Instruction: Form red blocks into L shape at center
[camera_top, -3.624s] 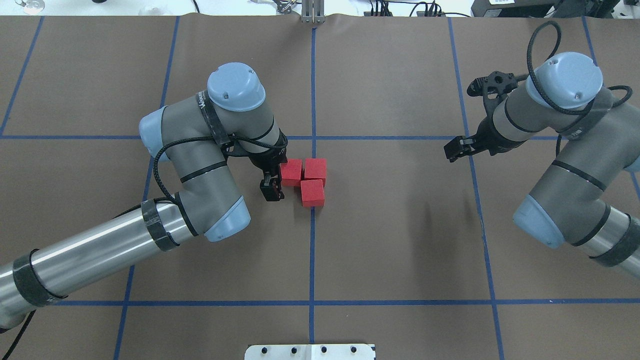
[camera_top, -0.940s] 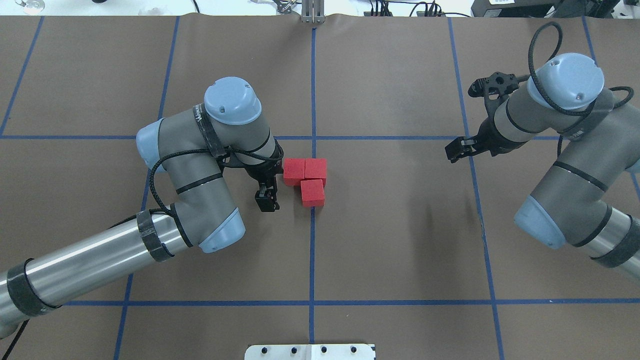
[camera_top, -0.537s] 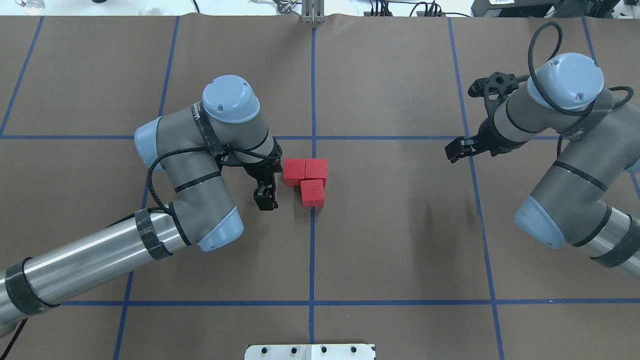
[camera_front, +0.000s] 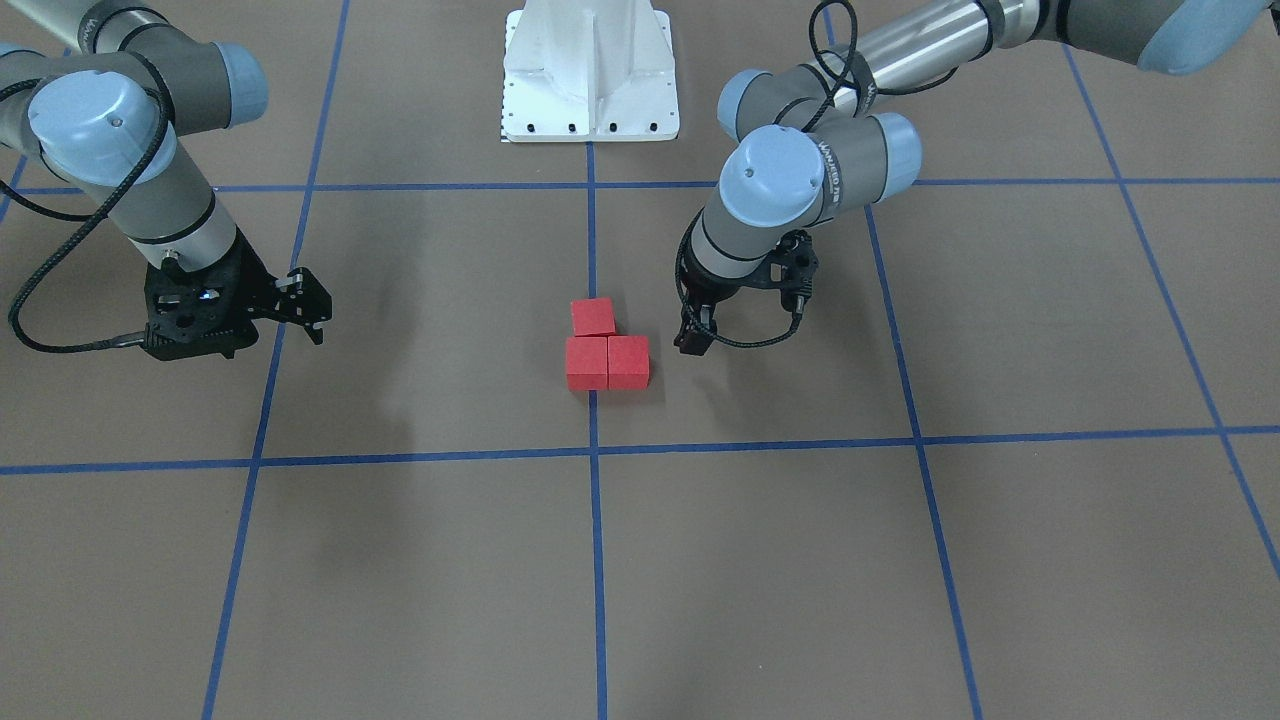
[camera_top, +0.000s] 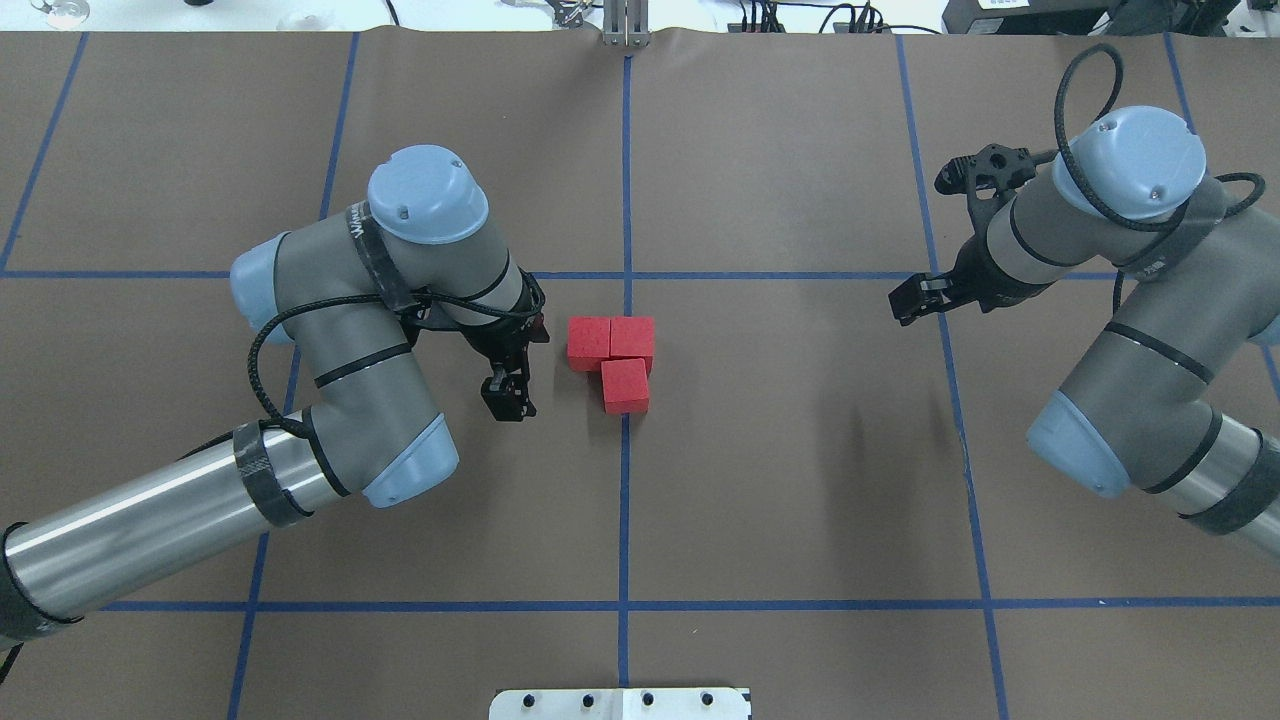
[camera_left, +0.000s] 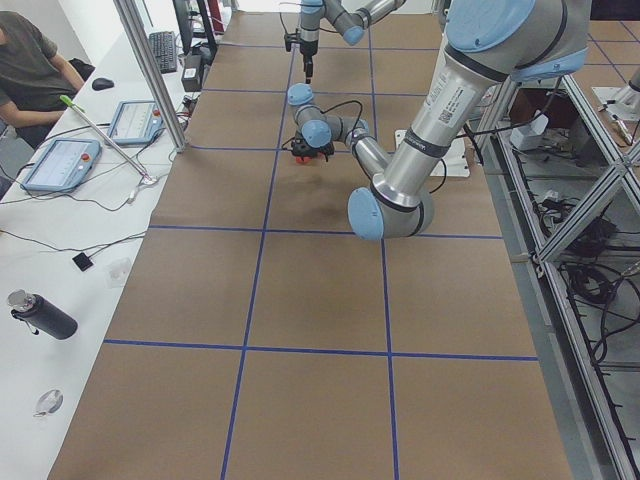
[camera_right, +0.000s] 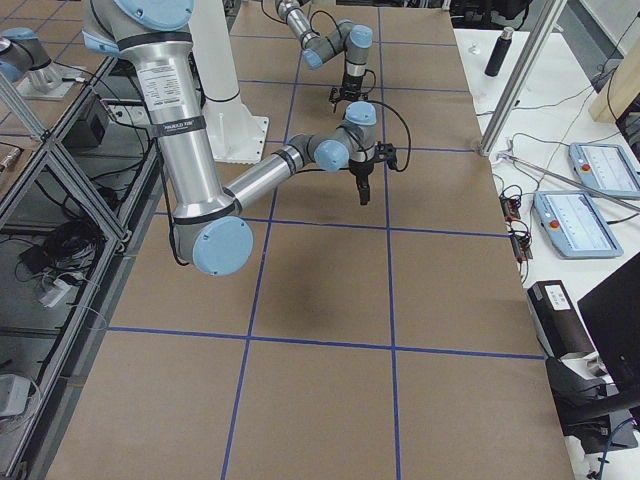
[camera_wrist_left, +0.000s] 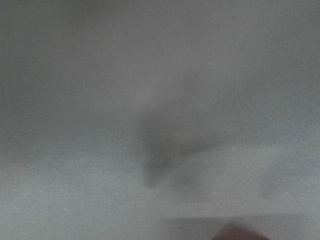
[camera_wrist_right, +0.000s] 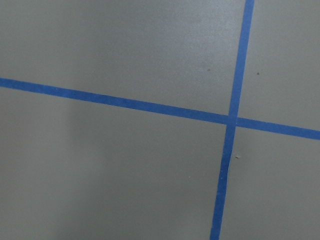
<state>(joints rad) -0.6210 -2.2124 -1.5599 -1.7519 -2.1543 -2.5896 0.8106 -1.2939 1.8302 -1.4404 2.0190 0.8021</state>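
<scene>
Three red blocks lie touching in an L at the table's center: two side by side (camera_top: 588, 340) (camera_top: 632, 338) and one in front of the right one (camera_top: 626, 386). In the front-facing view they sit at the central blue line (camera_front: 606, 348). My left gripper (camera_top: 503, 397) is open and empty, low over the table, a short gap to the left of the blocks; it also shows in the front-facing view (camera_front: 691, 340). My right gripper (camera_top: 908, 300) is open and empty, far to the right. The left wrist view is only a grey blur.
Brown paper with a blue tape grid (camera_top: 626, 500) covers the table. The robot's white base plate (camera_top: 620, 703) is at the near edge. A person (camera_left: 30, 70) sits at a side desk with tablets. The right wrist view shows a tape crossing (camera_wrist_right: 231, 120).
My left gripper pushed the leftmost block right against its neighbor, then drew back to the left, away from the blocks. The right arm has hardly moved.
</scene>
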